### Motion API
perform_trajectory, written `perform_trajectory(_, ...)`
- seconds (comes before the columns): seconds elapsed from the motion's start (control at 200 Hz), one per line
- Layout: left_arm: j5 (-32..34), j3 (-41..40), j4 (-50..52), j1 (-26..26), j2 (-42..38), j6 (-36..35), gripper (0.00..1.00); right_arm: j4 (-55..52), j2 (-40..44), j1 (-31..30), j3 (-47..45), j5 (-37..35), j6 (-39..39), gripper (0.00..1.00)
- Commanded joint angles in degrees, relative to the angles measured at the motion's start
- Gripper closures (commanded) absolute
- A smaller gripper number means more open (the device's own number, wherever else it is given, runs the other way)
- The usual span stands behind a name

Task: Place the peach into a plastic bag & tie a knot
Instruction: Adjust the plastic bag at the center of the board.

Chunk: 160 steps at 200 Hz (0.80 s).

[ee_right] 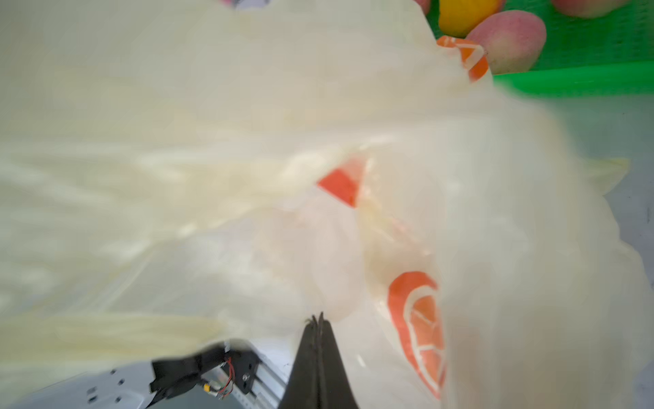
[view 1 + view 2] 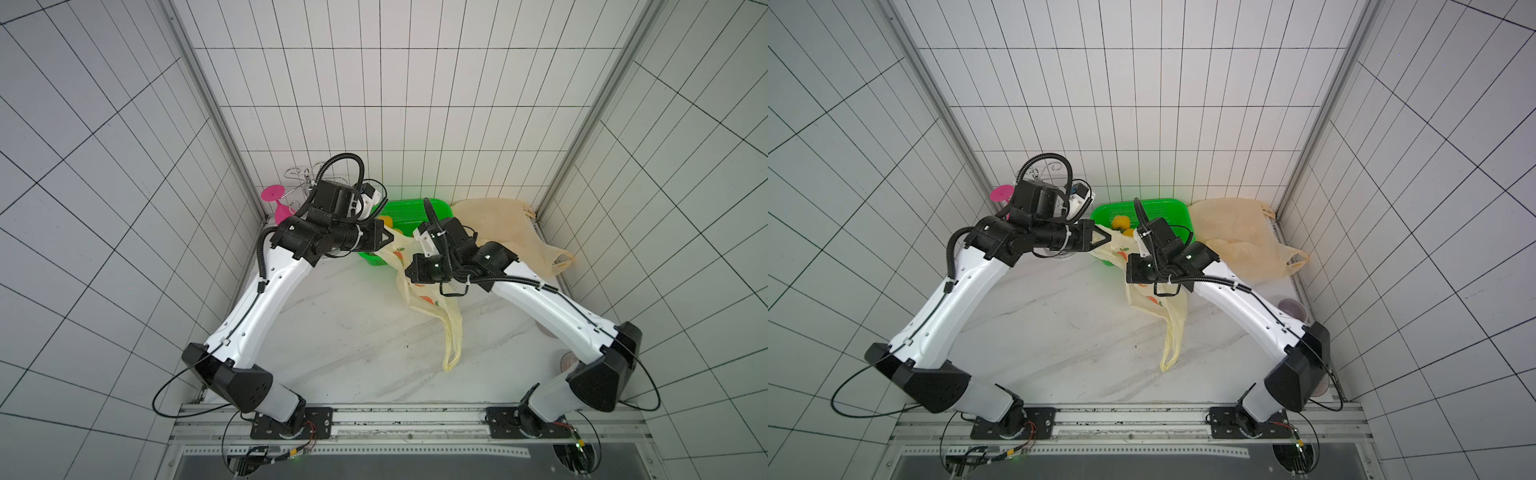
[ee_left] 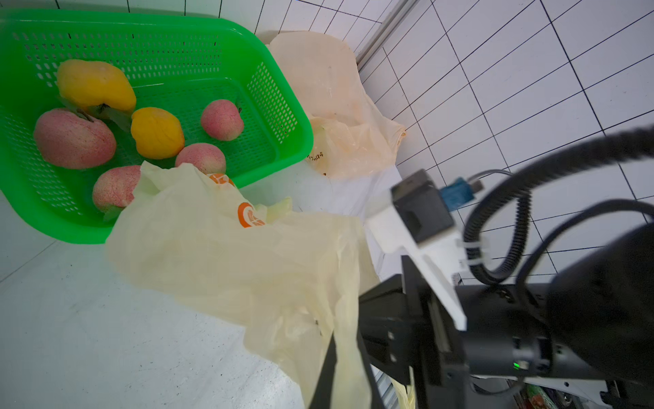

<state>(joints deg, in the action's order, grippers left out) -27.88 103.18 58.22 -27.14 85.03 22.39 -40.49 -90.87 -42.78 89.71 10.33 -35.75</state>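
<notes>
Right gripper is shut on nothing, left gripper pinches the plastic bag (image 2: 420, 300) beside the green basket (image 3: 141, 21). Peaches (image 3: 74, 138) lie inside.

Bag (image 3: 226, 262): thin crinkly plastic film, half see-through cream, glossy orange prints. Tan bag (image 2: 503, 216) at the far right corner of the table (image 2: 353, 332): same flimsy film, duller. Basket (image 3: 283, 106): hard green plastic, perforated, pretty shiny. Peaches (image 3: 74, 138): matt, fuzzy-looking pink skin. Yellow fruit (image 3: 157, 132): smoother, slight waxy sheen. Table: white marble-look top, smooth, low gloss. Arm shells (image 2: 257, 299): glossy white plastic, matt black joints. Brushed metal rail (image 2: 415, 415) along the near edge.
</notes>
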Motion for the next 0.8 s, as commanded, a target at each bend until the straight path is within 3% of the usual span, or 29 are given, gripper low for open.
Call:
perform_trajectory(0.0,2.00,-1.76,1.50,-1.46,-5.17,1.66,1.00,-0.32,-0.81,-0.27,1.25,-15.72,1.71,1.00)
perform_trajectory(0.11,4.32,-3.35,3.68,-3.26,-9.12,2.83,1.00,-6.30,-3.28,-0.34,7.52,-36.24,7.87,1.00)
perform_trajectory(0.185,4.21,-4.65,4.17,-4.18,-11.87,4.47,1.00,-7.33,-4.10,0.12,10.62,-40.24,12.66,1.00)
perform_trajectory(0.295,3.10,-5.94,4.17,-4.63,-14.57,6.36,1.00,-5.65,-3.81,0.16,12.01,-28.75,16.76,1.00)
perform_trajectory(0.39,2.64,-6.09,3.89,-4.75,-14.73,7.10,1.00,-4.14,-3.57,-0.27,10.92,-15.84,13.87,1.00)
perform_trajectory(0.485,1.27,-5.66,2.13,-4.41,-14.21,7.47,1.00,-2.80,-4.59,-0.80,9.45,-7.90,10.61,1.00)
perform_trajectory(0.795,-5.86,-16.63,-9.93,9.07,-10.79,8.53,1.00,3.30,-17.20,-1.42,1.26,5.83,8.51,1.00)
